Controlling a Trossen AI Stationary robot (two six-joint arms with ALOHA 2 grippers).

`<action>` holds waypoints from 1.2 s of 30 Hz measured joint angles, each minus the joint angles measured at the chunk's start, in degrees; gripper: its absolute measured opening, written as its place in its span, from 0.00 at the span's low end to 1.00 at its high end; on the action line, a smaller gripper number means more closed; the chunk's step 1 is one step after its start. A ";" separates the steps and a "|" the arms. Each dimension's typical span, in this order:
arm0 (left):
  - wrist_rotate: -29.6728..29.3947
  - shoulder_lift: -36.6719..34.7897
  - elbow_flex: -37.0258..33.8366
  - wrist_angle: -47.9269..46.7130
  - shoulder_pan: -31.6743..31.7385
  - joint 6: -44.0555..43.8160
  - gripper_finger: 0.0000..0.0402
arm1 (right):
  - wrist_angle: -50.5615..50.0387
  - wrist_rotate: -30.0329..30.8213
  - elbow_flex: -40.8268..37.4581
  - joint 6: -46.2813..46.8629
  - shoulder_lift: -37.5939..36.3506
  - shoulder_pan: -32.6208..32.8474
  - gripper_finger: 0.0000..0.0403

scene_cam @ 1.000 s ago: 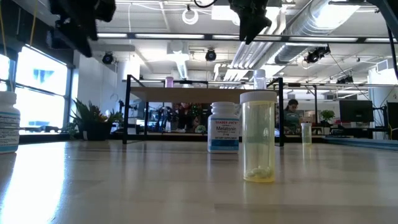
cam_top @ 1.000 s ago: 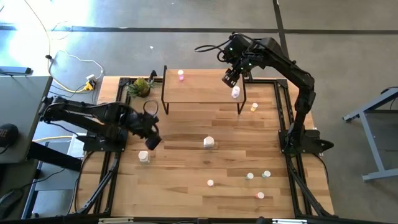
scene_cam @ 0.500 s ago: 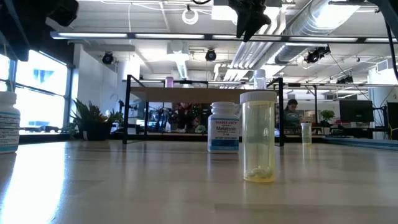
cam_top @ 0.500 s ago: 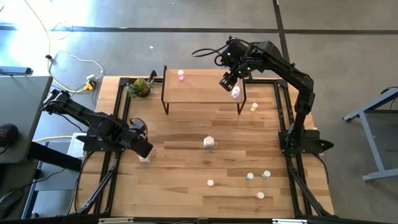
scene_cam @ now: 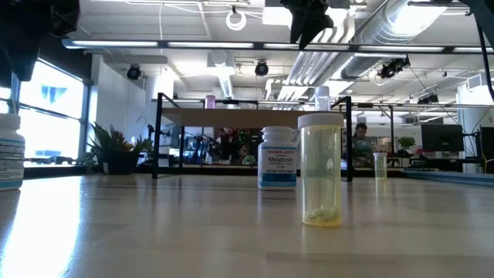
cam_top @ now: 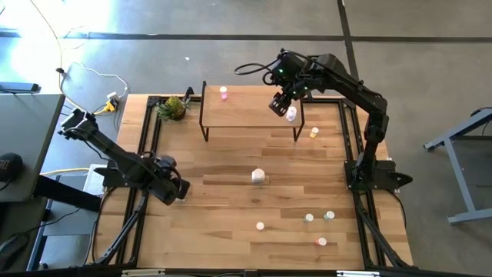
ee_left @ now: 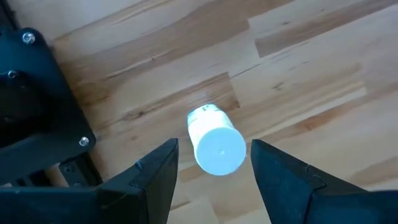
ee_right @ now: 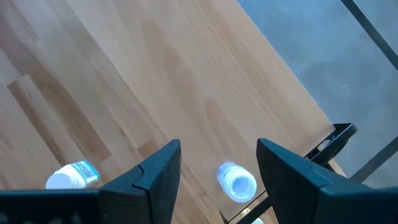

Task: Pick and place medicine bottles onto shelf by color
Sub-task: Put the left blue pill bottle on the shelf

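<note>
Left dark two-finger gripper (ee_left: 211, 171) points down, fingers spread apart. Right dark two-finger gripper (ee_right: 217, 171), arm extended, apparently also angled down, fingers likewise apart.

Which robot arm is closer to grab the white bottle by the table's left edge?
The left. Its open gripper hangs right over the white bottle, one finger on each side. The right gripper is far away above the shelf.
</note>
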 joint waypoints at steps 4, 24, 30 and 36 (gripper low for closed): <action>0.22 2.73 0.00 0.12 -0.26 -2.12 0.48 | 0.83 0.00 0.00 -0.09 0.00 0.00 0.50; 2.10 7.52 0.00 3.52 -0.61 -12.02 0.48 | 1.45 0.04 -0.02 -0.49 0.00 0.24 0.50; 2.27 8.47 0.00 4.40 -0.61 -14.89 0.54 | 1.45 0.04 -0.02 -2.40 0.00 0.24 0.50; 4.22 10.67 0.00 4.04 -0.61 -17.42 0.59 | 1.63 0.04 -0.02 -3.63 0.00 0.24 0.50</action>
